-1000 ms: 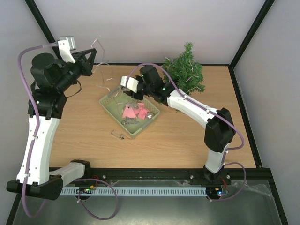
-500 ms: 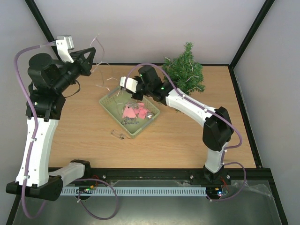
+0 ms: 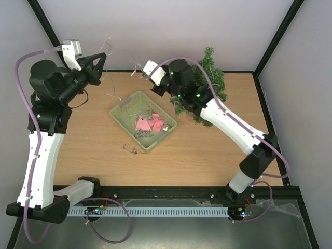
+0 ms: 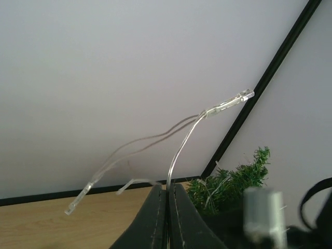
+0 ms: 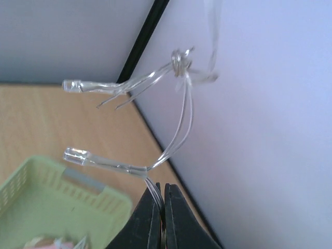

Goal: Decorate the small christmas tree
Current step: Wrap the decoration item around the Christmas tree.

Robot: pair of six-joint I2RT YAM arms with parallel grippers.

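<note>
Top external view puts the small christmas tree (image 3: 213, 78) at the far right of the tabletop (image 3: 104, 150), close to its far edge and partly hidden behind the right arm. The job looks barely begun. Its bushy dark green needles carry what seem to be only a few thin pale strands, and no coloured ornament shows on them. The pink ornaments (image 3: 148, 123) lie in the pale green basket (image 3: 123, 106), which sits a little left of the tabletop's middle. A small wiry piece (image 3: 130, 149), too small to identify, rests on the bare wood just beside the basket's near corner. Both arms are raised above the far-left part of the tabletop, holding a light string (image 4: 181, 150) between them. The left gripper (image 4: 167, 191) has its black fingers pressed together on one thin wire. The right gripper (image 5: 164, 191) pinches another stretch the same way, with no gap showing between its fingers. Draping the string over the branches and hanging the basket's contents appear to be left. The string is clear, glossy, springy wire that holds loose curves. It ends in small transparent tubular bulbs (image 5: 78, 155) and is twisted into a knot (image 5: 179, 61) in the right wrist view. The basket is matte moulded plastic with latticed walls, and the tabletop is smooth light wood grain.
</note>
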